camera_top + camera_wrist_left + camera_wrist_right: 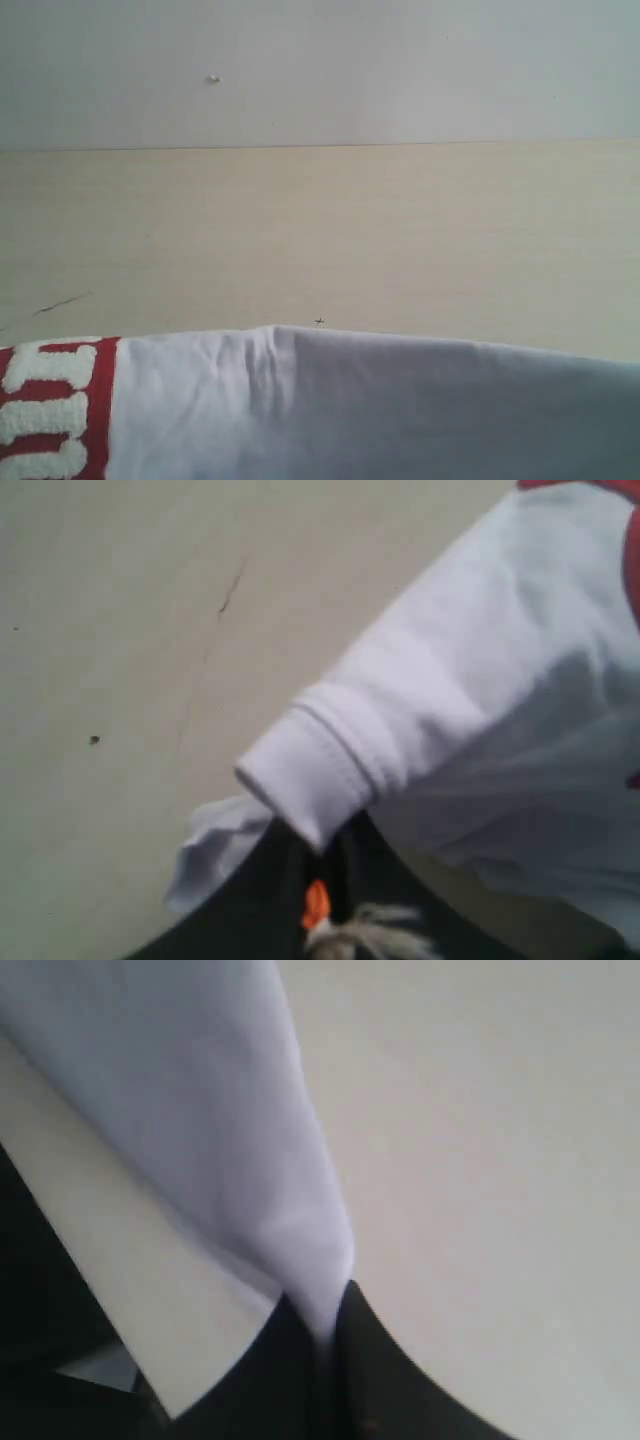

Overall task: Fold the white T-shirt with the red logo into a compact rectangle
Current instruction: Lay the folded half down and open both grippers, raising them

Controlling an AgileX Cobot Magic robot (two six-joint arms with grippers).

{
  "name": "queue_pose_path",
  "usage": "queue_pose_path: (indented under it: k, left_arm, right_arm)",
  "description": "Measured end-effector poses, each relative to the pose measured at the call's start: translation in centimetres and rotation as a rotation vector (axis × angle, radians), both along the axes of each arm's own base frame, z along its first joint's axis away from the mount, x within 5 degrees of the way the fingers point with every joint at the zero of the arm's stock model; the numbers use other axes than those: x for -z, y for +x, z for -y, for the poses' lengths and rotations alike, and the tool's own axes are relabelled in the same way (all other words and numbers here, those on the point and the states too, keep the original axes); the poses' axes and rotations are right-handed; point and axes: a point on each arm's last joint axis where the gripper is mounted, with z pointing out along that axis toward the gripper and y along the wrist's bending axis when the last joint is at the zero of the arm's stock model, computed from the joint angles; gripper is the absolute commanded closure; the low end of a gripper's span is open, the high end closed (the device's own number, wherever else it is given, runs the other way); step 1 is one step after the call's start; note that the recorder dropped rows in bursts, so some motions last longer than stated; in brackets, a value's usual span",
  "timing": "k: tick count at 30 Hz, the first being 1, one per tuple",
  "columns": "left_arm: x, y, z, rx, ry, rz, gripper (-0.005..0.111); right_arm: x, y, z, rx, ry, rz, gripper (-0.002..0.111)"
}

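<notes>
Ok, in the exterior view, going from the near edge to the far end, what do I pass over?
white cotton T-shirt → pale wooden tabletop → plain white wall

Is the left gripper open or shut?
Shut. The left gripper pinches a hemmed edge of the white T-shirt between its dark jaws.

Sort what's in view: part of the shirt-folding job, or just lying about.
Job: white short-sleeved cotton T-shirt; its red logo strip with fluffy white letters; left gripper and right gripper, both shut on it.
Just there: pale wooden table; white wall; dark scratch on the table.
</notes>
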Motion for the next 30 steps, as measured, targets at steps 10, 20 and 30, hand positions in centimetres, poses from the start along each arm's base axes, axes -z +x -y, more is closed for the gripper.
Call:
queue_pose_path:
  k: [10,20,30]
  left_arm:
    - [5.5,8.1,1.6,0.039,0.222,0.147,0.107]
    - [11.1,19.6,1.9,-0.017,0.197,0.046,0.107]
    - [13.9,27.7,1.9,-0.121,0.099,-0.003,0.060]
  right_arm:
    - [4.7,10.2,-0.7,0.172,-0.217,0.023,0.108]
    - [12.8,18.6,-1.2,0.361,-0.358,0.149,0.108]
    - [15.4,23.5,-1.8,0.459,-0.427,0.208,0.106]
